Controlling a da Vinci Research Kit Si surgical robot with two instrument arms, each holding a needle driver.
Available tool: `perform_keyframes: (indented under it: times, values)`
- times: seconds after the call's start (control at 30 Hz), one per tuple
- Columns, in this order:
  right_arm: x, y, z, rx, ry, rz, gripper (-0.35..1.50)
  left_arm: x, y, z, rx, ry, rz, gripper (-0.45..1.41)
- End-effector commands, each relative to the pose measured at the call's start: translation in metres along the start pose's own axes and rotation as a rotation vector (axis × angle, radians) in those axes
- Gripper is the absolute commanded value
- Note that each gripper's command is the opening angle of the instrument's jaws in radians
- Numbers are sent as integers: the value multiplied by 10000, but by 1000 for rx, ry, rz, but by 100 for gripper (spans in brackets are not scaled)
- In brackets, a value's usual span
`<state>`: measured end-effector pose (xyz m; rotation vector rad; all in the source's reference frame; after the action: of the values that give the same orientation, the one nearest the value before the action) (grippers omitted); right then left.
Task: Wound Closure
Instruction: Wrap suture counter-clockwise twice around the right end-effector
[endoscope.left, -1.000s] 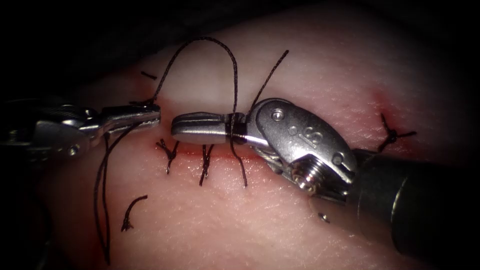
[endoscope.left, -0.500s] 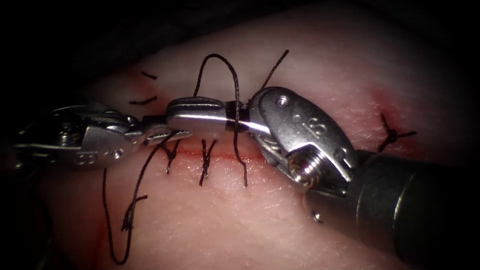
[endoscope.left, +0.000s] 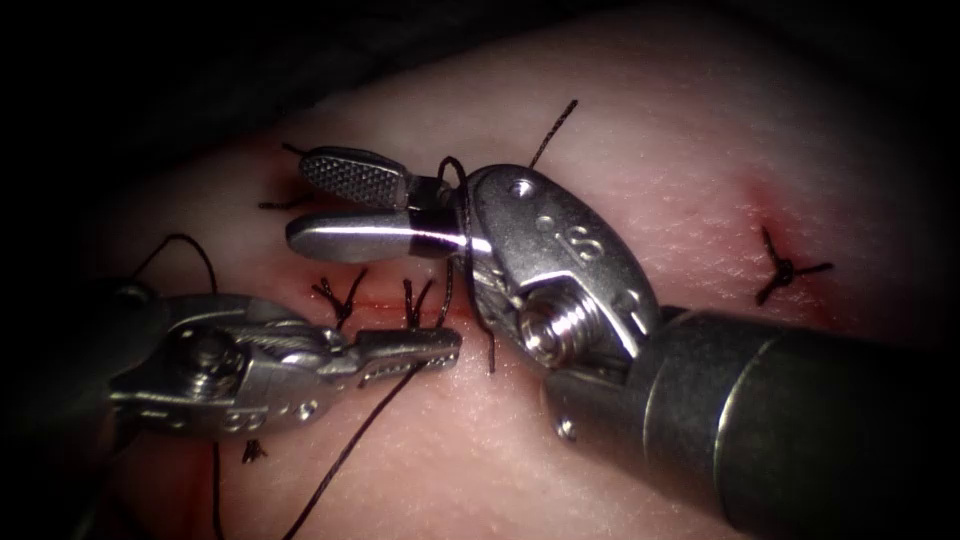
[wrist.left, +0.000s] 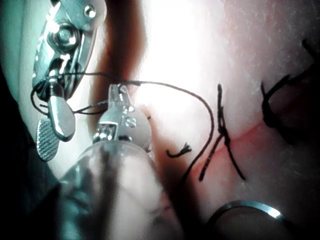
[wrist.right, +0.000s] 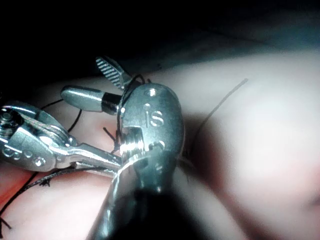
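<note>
The right tool (endoscope.left: 305, 200) hovers over the cut (endoscope.left: 385, 300) in the tissue (endoscope.left: 700, 170), jaws spread wide and empty, thread (endoscope.left: 455, 215) looped round their base; just below the cut, the left tool (endoscope.left: 445, 345) clamps the thread

Beyond the lit area, the surroundings (endoscope.left: 120, 60) were dark along the top and both sides of the endoscope view, with no walls, floor or furniture discernible. Light fell from the front and faded toward the edges. A dark background (wrist.right: 200, 20) lay behind.
</note>
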<state>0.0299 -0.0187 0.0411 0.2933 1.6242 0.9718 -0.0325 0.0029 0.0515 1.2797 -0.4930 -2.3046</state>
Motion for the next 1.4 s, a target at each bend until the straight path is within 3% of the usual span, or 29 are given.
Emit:
perform_keyframes:
  times: [0.03,0.23,0.57,0.77,0.97,1.07,1.13,1.23,1.4]
  values:
    - [3,7,13,-18,-1,-38,106,1,-9,2,3,3,1,-45]
    - [3,14,6,-47,-29,-65,111,24,-15,-15,-2,14,16,-45]
    - [-35,19,-16,-65,-144,-131,91,48,-43,-34,-10,27,49,-45]
    - [-37,23,-25,-62,-150,-129,91,39,-77,-47,15,50,39,-45]
    - [-34,24,-40,-46,-158,-140,73,18,-99,-59,12,58,22,-45]
    - [-34,24,-45,-35,-188,-156,47,13,-103,-60,12,63,18,-45]
    - [-35,23,-48,-23,-238,-180,4,9,-107,-59,12,66,15,-45]
    - [-36,22,-54,-8,-291,-199,-35,0,-114,-57,13,72,7,-45]
    - [-38,23,-61,33,-352,-272,-35,-20,-121,-41,-8,99,0,-45]
